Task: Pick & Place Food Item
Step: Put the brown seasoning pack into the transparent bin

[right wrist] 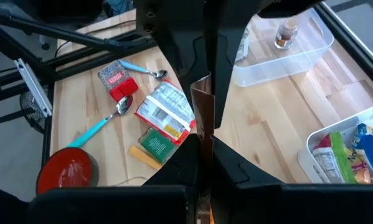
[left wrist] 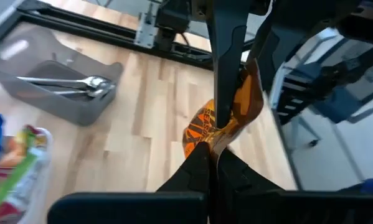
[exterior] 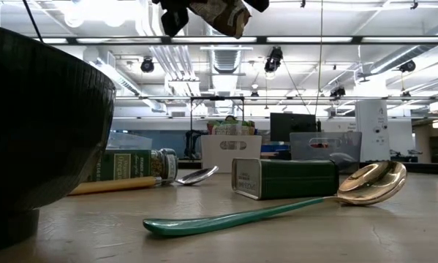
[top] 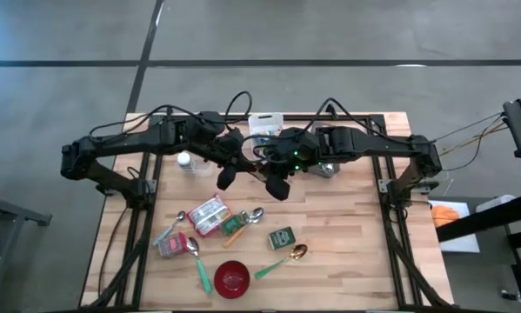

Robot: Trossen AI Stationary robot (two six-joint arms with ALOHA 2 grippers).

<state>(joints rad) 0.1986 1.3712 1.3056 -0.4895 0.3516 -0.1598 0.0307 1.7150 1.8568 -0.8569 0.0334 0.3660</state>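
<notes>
While both hands meet above mid-bench, I judge the pick done and the placing left. My left hand (left wrist: 208,155) is clamped on an orange food packet (left wrist: 226,118), lifted clear; my right hand (right wrist: 205,149) pinches the same packet. Below them, the bench (top: 347,226) is bare, with clutter nearer the front edge: red bowl (top: 232,278), green tin (top: 282,237).
</notes>
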